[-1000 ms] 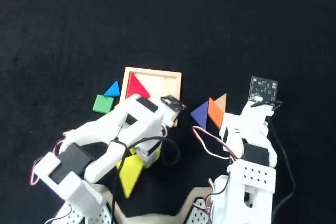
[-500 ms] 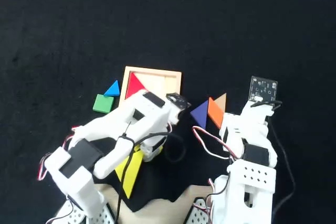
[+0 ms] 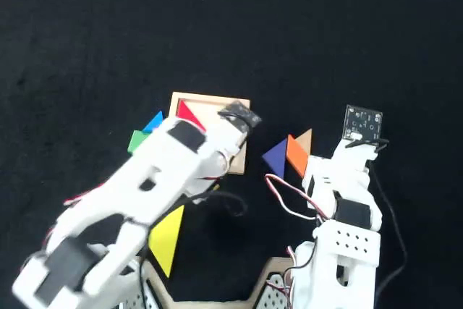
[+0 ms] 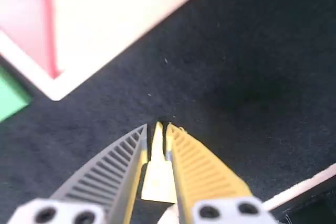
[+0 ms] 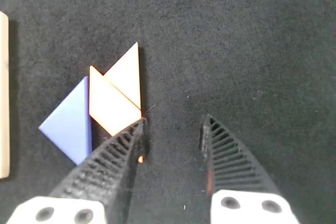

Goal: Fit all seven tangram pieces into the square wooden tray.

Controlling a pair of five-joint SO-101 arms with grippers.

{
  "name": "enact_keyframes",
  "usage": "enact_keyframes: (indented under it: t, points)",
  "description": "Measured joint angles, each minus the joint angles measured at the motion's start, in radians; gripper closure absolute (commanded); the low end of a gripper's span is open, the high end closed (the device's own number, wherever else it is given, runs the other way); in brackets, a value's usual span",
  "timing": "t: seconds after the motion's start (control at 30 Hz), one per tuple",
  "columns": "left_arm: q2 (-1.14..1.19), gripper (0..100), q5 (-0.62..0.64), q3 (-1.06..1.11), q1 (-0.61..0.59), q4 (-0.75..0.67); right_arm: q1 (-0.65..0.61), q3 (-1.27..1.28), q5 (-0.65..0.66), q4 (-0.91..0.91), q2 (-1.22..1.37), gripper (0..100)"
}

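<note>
- Left gripper (image 4: 157,132) is shut near the yellow triangle (image 4: 157,179) just off a corner of the square wooden tray (image 3: 211,99) (a red triangle (image 3: 187,113) lies inside).
- Right gripper (image 5: 172,129) is partly open beside the orange piece (image 5: 107,103).

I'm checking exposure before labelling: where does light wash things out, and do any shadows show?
Left wrist view: glare washes the wooden tray nearly white, and a soft shadow darkens the black cloth beyond the left gripper, shut near the yellow triangle. Right wrist view: even light, yet the orange piece looks pale. High view: no clear shadows on the cloth.
</note>
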Motion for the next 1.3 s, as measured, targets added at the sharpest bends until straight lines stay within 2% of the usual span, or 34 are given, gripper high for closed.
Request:
enact_keyframes:
  t: [0.1,0.2,0.3,0.33,0.47,0.53,0.73,0.87,1.0,1.17,1.3]
  points:
    - [-0.164,93,-0.08,0.063,-0.061,0.011,0.0,0.0,0.0,0.0,0.0,83.2]
    - [-0.319,91,-0.21,0.138,-0.17,0.08,0.0,0.0,0.0,0.0,0.0,83.2]
    - [-0.446,81,-0.339,0.203,-0.29,0.172,0.0,0.0,0.0,0.0,0.0,83.2]
    - [-0.476,78,-0.339,0.221,-0.333,0.193,0.0,0.0,0.0,0.0,0.0,83.2]
    - [-0.509,78,-0.348,0.252,-0.522,0.218,0.0,0.0,0.0,0.0,0.0,83.2]
    - [-0.483,78,-0.39,0.252,-0.565,0.218,0.0,0.0,0.0,0.0,0.0,83.2]
    - [-0.233,79,-0.532,0.252,-0.549,0.213,0.0,0.0,0.0,0.0,0.0,83.2]
    - [-0.014,85,-0.717,0.206,-0.548,0.241,0.0,0.0,0.0,0.0,0.0,83.2]
    - [0.048,82,-0.882,0.196,-0.546,0.247,0.0,0.0,0.0,0.0,0.0,83.2]
    - [0.048,80,-0.93,0.253,-0.54,0.1,0.0,0.0,0.0,0.0,0.0,83.2]
    - [0.048,85,-0.951,0.327,-0.45,0.049,0.0,0.0,0.0,0.0,0.0,83.2]
